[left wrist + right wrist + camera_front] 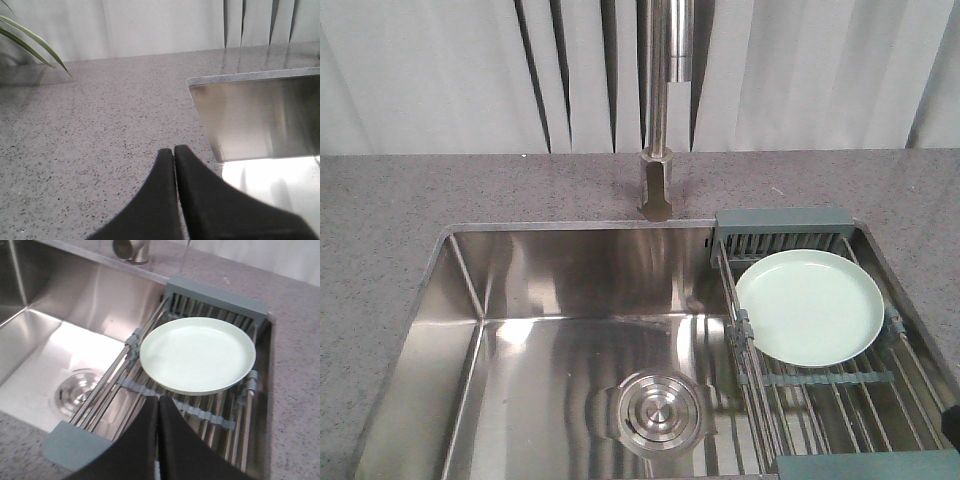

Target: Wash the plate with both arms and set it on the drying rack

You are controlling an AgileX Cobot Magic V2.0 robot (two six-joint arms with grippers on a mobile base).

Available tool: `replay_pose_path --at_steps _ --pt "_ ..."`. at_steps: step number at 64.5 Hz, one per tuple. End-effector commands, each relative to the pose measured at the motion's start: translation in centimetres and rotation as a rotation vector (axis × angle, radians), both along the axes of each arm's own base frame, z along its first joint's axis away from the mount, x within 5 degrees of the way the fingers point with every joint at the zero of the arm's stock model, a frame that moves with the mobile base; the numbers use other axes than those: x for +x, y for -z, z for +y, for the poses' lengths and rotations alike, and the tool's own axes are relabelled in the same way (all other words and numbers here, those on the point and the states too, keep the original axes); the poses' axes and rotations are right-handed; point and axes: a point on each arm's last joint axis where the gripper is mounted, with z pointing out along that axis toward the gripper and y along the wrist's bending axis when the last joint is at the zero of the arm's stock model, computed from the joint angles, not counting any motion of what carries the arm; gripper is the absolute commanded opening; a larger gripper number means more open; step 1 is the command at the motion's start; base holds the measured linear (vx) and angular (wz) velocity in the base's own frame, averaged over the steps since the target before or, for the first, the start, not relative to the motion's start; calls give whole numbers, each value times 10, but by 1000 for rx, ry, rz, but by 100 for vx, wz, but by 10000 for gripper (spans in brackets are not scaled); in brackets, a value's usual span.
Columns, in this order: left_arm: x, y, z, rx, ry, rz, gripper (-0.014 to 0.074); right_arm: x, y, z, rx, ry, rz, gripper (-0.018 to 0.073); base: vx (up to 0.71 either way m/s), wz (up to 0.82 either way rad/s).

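The left gripper (174, 152) hangs over the speckled grey countertop (100, 125), just left of the steel sink (260, 115), its two black fingers pressed together and holding nothing. The right gripper (158, 401) is poised over the drying rack (215, 417) at the sink's right end, near the front edge of the plate (197, 354), fingers likewise closed on nothing. The plate, pale mint green, round and glossy with a low raised rim, lies face up on the rack's wire bars, just in front of the slotted grey-green compartment (215, 297), right of the tap (657, 120).
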Motion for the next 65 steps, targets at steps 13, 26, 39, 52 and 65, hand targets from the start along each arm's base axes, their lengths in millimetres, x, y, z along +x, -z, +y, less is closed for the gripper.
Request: replay_pose_path --at_steps 13,26,39,52,65 --pt "-1 -16 0 -5 -5 -117 -6 -5 30 -13 147 182 -224 -3 0 0" --pt "-1 -16 0 -5 -5 -117 -6 -8 47 -16 149 217 -269 -3 0 0" --pt "-1 -16 0 -5 -5 -117 -6 -3 57 -19 211 248 -374 -3 0 0" --pt "-1 -16 0 -5 -5 -117 -6 -3 51 -19 208 245 -428 -3 0 0" --pt "-1 -16 0 -5 -5 -117 -6 -3 51 -19 223 247 -426 -3 0 0"
